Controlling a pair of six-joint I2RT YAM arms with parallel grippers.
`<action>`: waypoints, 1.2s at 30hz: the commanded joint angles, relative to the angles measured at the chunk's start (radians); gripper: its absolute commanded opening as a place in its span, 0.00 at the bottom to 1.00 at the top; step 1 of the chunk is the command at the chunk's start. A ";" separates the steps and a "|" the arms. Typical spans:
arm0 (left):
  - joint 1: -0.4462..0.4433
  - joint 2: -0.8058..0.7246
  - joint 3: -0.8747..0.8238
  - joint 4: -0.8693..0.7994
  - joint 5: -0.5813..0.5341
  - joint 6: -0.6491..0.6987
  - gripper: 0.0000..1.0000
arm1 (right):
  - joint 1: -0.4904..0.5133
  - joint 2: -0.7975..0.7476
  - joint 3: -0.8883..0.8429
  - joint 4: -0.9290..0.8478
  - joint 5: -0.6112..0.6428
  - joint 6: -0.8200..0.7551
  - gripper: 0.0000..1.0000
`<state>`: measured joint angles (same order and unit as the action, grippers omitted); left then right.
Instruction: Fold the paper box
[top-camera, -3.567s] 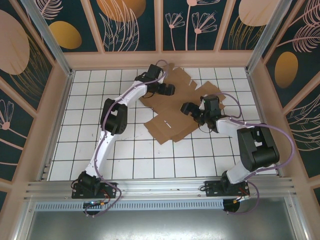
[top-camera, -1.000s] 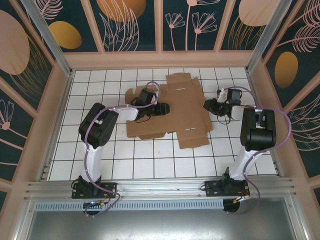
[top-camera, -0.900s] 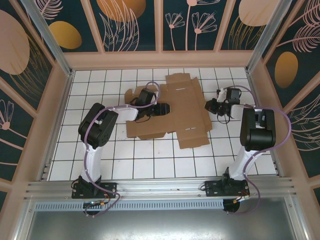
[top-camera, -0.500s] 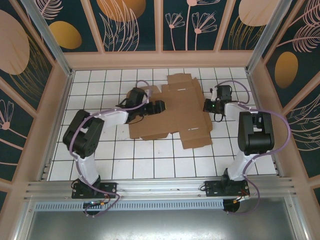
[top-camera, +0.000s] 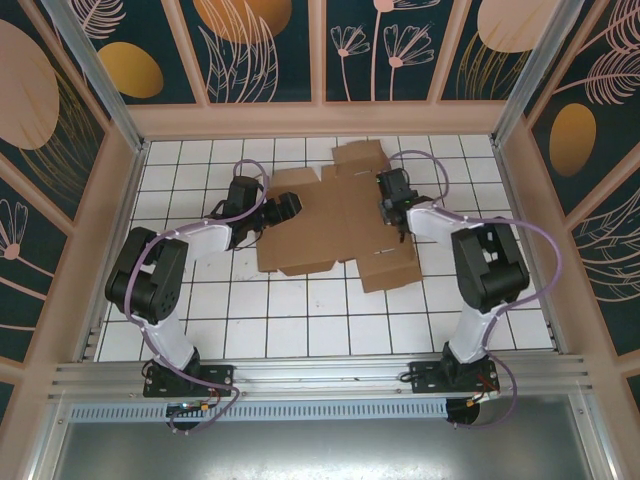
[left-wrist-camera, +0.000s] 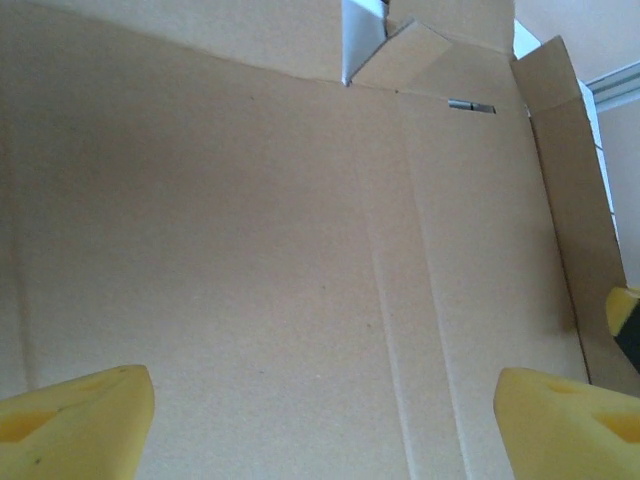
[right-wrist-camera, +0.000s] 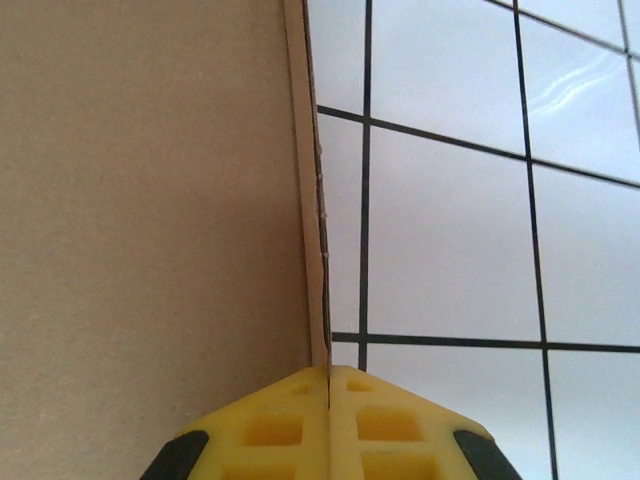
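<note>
From above, the paper box (top-camera: 340, 225) lies flat and unfolded on the tiled table (top-camera: 200, 310), a little toward 12 o'clock from its centre. It is light, stiff corrugated board that should bend cleanly only along its scored creases, and it may skate on the tile, so it is best taken by a flap's free edge. The left gripper (top-camera: 290, 207) reaches in low from 9 o'clock over the left panel. The right gripper (top-camera: 392, 200) is bent in from 3 o'clock above the sheet's right half.

At the left wrist, the fingers (left-wrist-camera: 80, 405) stand wide apart, holding nothing, with bare board (left-wrist-camera: 300, 250) between them.

At the right wrist, the gripper (right-wrist-camera: 329, 420) is pressed fully closed, its seam in line with the board's (right-wrist-camera: 150, 180) cut edge. Whether it pinches that edge I cannot tell.
</note>
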<state>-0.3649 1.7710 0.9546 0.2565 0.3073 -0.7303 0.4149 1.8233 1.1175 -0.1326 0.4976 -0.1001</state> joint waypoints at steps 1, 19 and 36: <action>-0.001 -0.037 -0.012 -0.016 -0.016 0.012 0.88 | 0.069 0.088 0.039 -0.061 0.247 -0.050 0.00; -0.002 0.063 0.045 -0.049 0.092 0.000 0.88 | -0.096 -0.100 -0.013 0.050 -0.475 0.161 0.66; -0.002 0.125 0.053 -0.071 0.111 0.005 0.88 | -0.297 -0.036 -0.133 0.228 -0.973 0.366 0.72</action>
<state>-0.3649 1.8790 0.9886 0.2047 0.3981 -0.7273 0.1131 1.7535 0.9848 0.0692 -0.4282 0.2432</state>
